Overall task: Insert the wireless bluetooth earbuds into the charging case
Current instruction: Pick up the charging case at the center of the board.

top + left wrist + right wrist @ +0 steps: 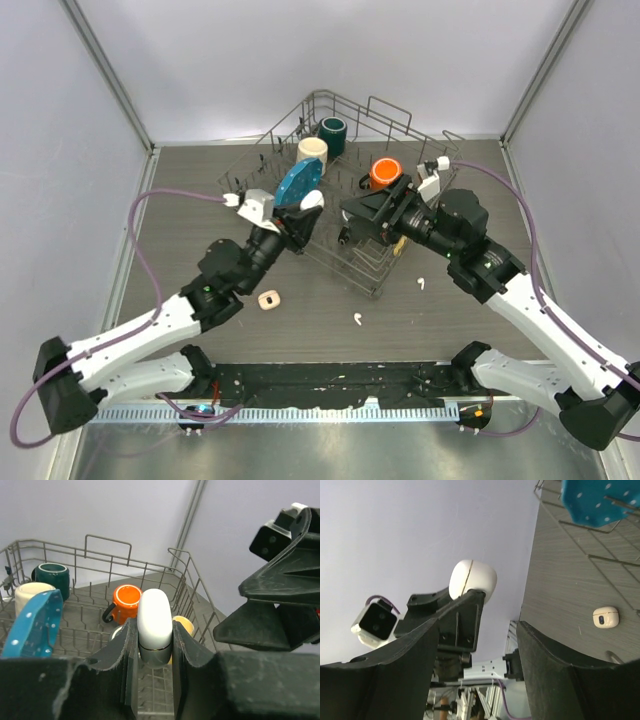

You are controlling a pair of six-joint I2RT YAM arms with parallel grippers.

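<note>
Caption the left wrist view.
Left gripper clamps a white case above a wire rack holding an orange mug.

Middle back of the table point(180, 200) is walled off by the wire rack point(345, 97), and inside it the teal mug point(333, 130), cream mug point(313, 150), orange mug point(384, 173) and blue dotted plate point(298, 183) crowd the compartments, so it's tight going there. Over the rack's near edge the left gripper point(303, 212), clamped on the white case point(312, 199), and the right gripper point(355, 212), fingers spread, sit nose to nose with barely a gap between. Nearer the bases there's bare tabletop and room to come down, with only a beige case point(268, 299), a white earbud point(357, 319) and a second earbud point(421, 284) lying well apart. Left of the rack is open table beneath a purple cable point(133, 225) loop.
</note>
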